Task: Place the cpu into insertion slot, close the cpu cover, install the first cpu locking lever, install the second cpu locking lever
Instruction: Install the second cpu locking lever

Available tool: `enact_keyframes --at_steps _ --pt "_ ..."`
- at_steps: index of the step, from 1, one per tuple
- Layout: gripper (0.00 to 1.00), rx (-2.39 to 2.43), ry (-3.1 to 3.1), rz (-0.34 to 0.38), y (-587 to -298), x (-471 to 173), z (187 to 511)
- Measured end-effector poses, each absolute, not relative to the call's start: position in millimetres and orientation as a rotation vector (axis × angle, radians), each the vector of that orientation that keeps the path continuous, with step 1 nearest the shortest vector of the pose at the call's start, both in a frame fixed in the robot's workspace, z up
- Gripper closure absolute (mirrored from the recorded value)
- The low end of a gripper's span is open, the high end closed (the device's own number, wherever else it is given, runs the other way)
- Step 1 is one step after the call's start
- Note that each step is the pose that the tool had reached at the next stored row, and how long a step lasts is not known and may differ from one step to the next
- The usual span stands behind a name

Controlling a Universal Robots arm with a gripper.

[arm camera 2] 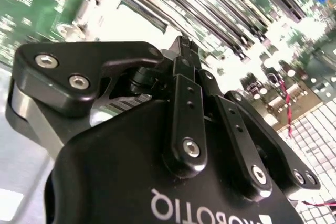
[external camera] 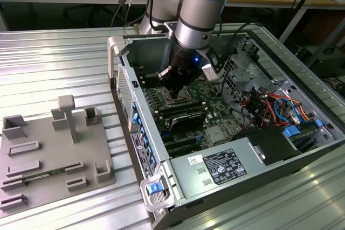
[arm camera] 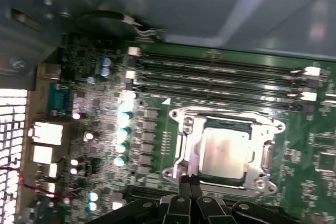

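Note:
In the first wrist view the cpu [arm camera: 223, 153], a silvery-tan square, lies flat in the insertion slot [arm camera: 178, 169] on the green board. The cpu cover [arm camera: 226, 121], a silvery frame with a window, lies down over it. My gripper [arm camera: 189, 181] hovers at the socket's edge with its two black fingertips pressed together and nothing between them. The second wrist view shows the same fingers [arm camera 2: 181, 51] meeting at a point above the board. From the exterior view, the gripper [external camera: 173, 90] reaches down into the open computer case and hides the socket.
Long black memory slots [arm camera: 220, 72] run beside the socket. The case walls [external camera: 121, 52] surround the board, with a grey power supply [external camera: 215, 168] and bundled cables [external camera: 269, 106] at the exterior view's right. A grey fixture tray [external camera: 54, 154] lies on the table at its left.

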State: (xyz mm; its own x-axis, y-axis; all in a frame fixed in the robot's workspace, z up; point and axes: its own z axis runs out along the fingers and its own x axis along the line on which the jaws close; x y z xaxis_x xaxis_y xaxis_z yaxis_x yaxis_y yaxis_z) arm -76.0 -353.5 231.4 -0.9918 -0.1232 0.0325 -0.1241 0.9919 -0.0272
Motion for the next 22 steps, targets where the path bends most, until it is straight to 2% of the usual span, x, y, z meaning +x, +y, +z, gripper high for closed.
enact_keyframes --at_steps 14,22 --pt "0.89 0.193 -3.102 0.045 -355.8 -34.1 239.4" --pt "0.89 0.192 -3.099 0.045 -363.8 -33.8 226.8"
